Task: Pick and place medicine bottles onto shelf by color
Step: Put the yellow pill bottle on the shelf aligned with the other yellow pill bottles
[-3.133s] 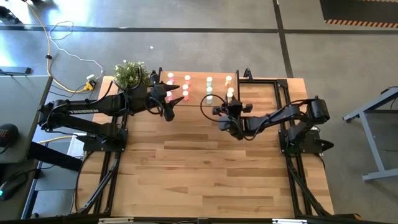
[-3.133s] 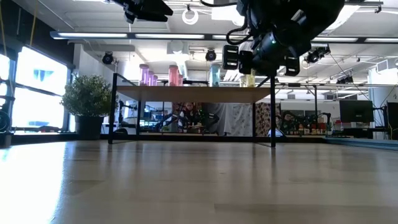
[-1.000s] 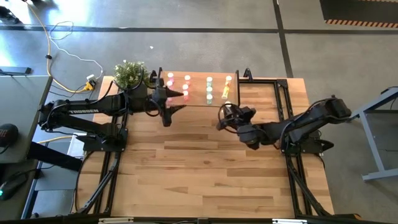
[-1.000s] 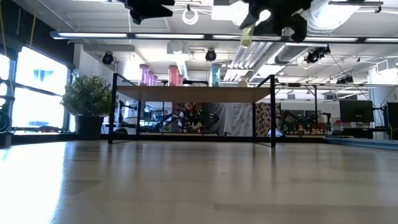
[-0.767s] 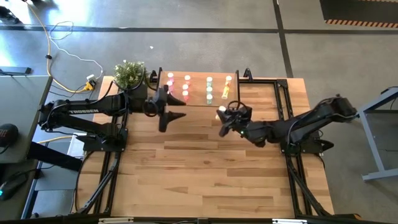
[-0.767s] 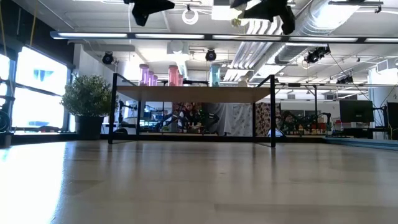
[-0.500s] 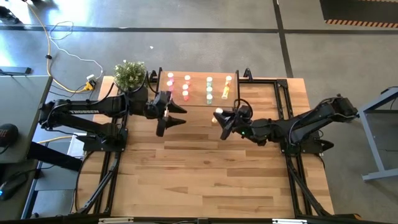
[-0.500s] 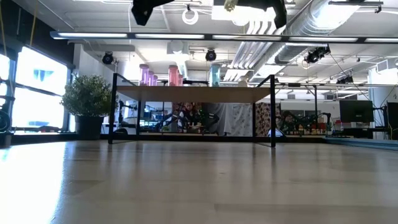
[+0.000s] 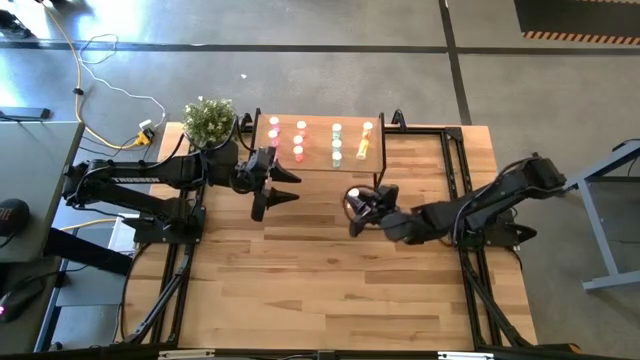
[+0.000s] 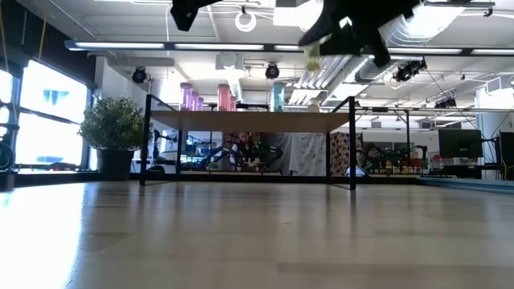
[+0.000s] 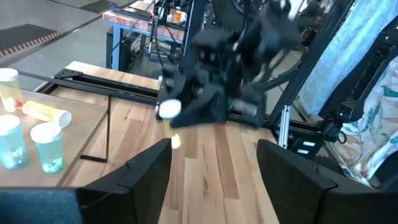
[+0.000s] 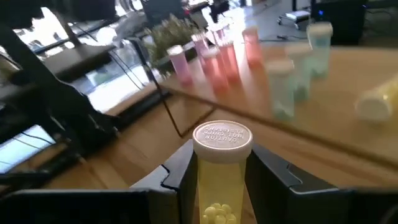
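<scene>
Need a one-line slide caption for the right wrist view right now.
Right gripper clamps a yellow bottle upright by its body, white cap up, facing the shelf of pink, red and green bottles.

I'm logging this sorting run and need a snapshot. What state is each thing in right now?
Right gripper: shut on a yellow bottle, held upright above the table, off the shelf.
Left gripper: open, empty, beside the shelf.
Shelf: holds pink, red and green bottles standing.
Second yellow bottle: lying on its side on the shelf.
</scene>
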`<state>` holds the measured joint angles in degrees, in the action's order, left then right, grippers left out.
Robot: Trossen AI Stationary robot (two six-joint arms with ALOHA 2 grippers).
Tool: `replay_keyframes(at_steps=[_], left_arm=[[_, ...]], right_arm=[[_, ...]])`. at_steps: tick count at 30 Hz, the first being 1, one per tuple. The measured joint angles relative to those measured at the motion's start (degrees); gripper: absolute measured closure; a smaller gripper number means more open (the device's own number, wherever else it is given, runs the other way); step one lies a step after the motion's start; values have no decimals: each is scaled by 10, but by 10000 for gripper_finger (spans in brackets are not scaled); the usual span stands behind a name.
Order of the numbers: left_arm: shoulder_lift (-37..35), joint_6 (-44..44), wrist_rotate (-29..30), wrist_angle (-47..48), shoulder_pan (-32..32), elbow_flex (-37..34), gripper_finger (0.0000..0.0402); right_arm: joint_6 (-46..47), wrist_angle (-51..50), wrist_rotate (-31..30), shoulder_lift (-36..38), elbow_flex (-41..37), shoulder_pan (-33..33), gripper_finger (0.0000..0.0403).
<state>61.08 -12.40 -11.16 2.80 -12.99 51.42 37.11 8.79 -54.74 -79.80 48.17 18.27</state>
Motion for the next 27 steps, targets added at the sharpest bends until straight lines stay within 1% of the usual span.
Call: replay_keyframes(at_steps=[2,6,8,12,17,21,27], left_arm=[[0,0,0,0,0,0,174],[0,-4,0,0,0,0,174],[0,-5,0,0,0,0,174],[0,-4,0,0,0,0,174],[0,10,-1,0,0,0,174],[0,10,-1,0,0,0,174],[0,10,-1,1,0,0,174]], right_arm=[[35,3,-8,-25,-11,5,295],[79,49,-8,-90,-23,7,295],[79,79,-10,-127,-23,8,295],[75,162,-38,-202,-23,8,295],[33,249,-77,-271,-23,11,295],[14,259,-86,-307,-21,11,295],[38,258,-86,-351,-21,9,295]])
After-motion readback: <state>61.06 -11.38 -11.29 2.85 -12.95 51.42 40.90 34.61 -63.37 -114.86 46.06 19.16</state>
